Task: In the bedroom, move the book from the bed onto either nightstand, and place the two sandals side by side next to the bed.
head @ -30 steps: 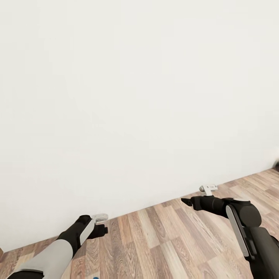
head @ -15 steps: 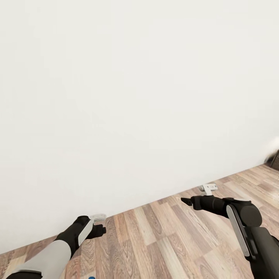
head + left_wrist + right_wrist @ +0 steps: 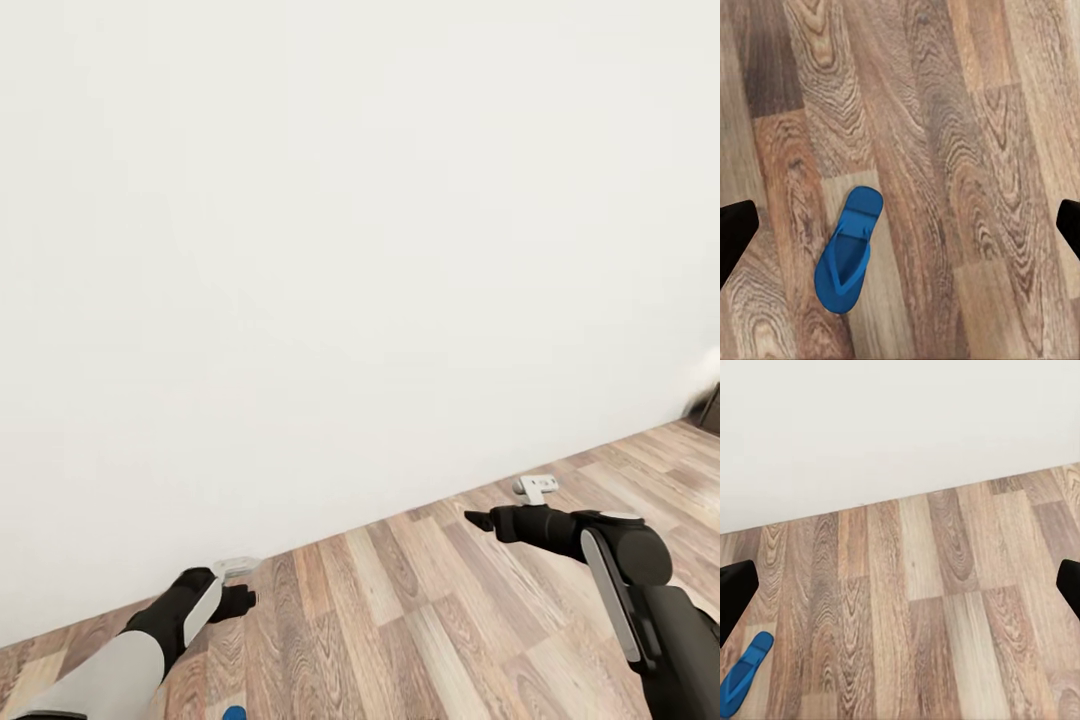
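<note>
Judging by this moment, well short of finished: no bed, book or nightstand in sight, just a white wall (image 3: 350,250), plank floor (image 3: 430,620) and a dark object at the right edge. One blue sandal (image 3: 847,259) lying flat on the boards, directly beneath the left gripper (image 3: 900,225) and slightly off toward one fingertip, untouched and apart from both. Same sandal, probably, peeking in as a blue sliver (image 3: 742,675) low beside one fingertip of the right gripper (image 3: 900,585), and as a blue speck (image 3: 233,713) on the floor just behind the left arm in the head view. Second sandal not to be placed from here. So, likely the sandal part just being approached, the book part impossible to judge.

Left arm held low, forearm stretched forward and wrist bent down, gripper (image 3: 238,600) aimed at the floor, fingers spread wide, nothing between them. Right arm raised higher, elbow bent, gripper (image 3: 480,520) pointing forward toward the foot of the wall, likewise wide apart and empty.
</note>
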`<state>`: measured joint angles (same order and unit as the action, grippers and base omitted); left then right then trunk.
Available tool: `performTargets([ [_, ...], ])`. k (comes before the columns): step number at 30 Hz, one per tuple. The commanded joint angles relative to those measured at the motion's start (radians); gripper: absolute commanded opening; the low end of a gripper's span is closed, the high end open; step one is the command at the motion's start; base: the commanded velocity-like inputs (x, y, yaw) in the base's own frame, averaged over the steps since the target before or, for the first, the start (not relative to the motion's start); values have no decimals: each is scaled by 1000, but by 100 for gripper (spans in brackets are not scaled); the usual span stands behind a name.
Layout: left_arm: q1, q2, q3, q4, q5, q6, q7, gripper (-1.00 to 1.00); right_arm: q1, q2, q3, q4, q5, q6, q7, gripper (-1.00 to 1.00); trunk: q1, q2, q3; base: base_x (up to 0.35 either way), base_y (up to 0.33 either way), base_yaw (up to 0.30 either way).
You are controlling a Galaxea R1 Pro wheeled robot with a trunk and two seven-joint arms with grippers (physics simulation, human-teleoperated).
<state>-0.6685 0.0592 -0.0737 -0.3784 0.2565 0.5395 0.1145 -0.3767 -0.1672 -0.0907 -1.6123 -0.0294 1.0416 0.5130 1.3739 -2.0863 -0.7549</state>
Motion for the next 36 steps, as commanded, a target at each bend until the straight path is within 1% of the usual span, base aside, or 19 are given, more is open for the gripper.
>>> performTargets([
  [1, 9, 14, -7, -2, 12, -5, 7, 100, -1, 1, 0, 1, -2, 6, 0, 100, 4, -8, -4, 0, 0, 0],
  [2, 14, 20, -7, -2, 12, -10, 7, 100, -1, 1, 1, 3, -2, 6, 0, 100, 8, -15, -7, 0, 0, 0],
  [3, 14, 20, -7, -2, 12, -10, 7, 100, -1, 1, 1, 3, -2, 6, 0, 100, 11, -22, -11, 0, 0, 0],
  [4, 24, 30, -7, -2, 13, -18, 7, 100, -1, 2, 2, 7, 0, 6, 0, 100, 15, -29, -14, 0, 0, 0],
  [8, 35, 40, -7, -2, 13, -27, 7, 100, -1, 3, 3, 11, 1, 6, 0, 100, 31, -57, -26, 0, 0, 0],
  [13, 42, 38, -19, -1, 6, -24, 5, 100, -1, 2, 3, 13, 0, 6, -1, 100, 50, -92, -42, 0, 0, 0],
  [15, 43, 37, -30, -1, -1, -19, 2, 100, -1, 2, 2, 13, -1, 6, -1, 100, 57, -106, -48, 0, 0, 0],
  [17, 43, 37, -55, -1, -19, -11, -3, 100, -1, 2, 2, 14, -1, 6, -1, 100, 65, -120, -54, 0, 0, 0],
  [19, 41, 36, -89, 0, -42, 10, -8, 100, -1, 2, 2, 14, -2, 6, -1, 100, 73, -134, -61, 0, 0, 0],
  [21, 37, 34, -120, 0, -60, 44, -12, 100, -1, 2, 2, 14, -1, 6, -1, 100, 80, -148, -67, 0, 0, 0],
  [22, 35, 33, -144, 0, -73, 76, -17, 100, 0, 1, 2, 13, -2, 6, -1, 100, 84, -155, -70, 0, 0, 0],
  [25, 33, 34, -171, 0, -84, 104, -23, 100, 0, 0, 1, 11, -5, 6, -1, 100, 96, -176, -79, 0, 0, 0],
  [30, 27, 40, -213, 0, -93, 125, -28, 100, -2, -3, -1, 4, -7, 6, -1, 100, 115, -211, -95, 0, 0, 0],
  [34, 14, 38, -271, 0, -100, 131, -32, 100, -12, -1, 0, 1, -7, 6, -1, 100, 130, -239, -108, 0, 0, 0],
  [35, 14, 38, -271, 0, -100, 131, -32, 100, -12, -1, 0, 1, -7, 6, -1, 100, 134, -246, -111, 0, 0, 0],
  [36, 12, 36, -287, 0, -102, 132, -33, 100, -16, 0, 0, 1, -7, 6, -1, 100, 138, -253, -114, 0, 0, 0],
])
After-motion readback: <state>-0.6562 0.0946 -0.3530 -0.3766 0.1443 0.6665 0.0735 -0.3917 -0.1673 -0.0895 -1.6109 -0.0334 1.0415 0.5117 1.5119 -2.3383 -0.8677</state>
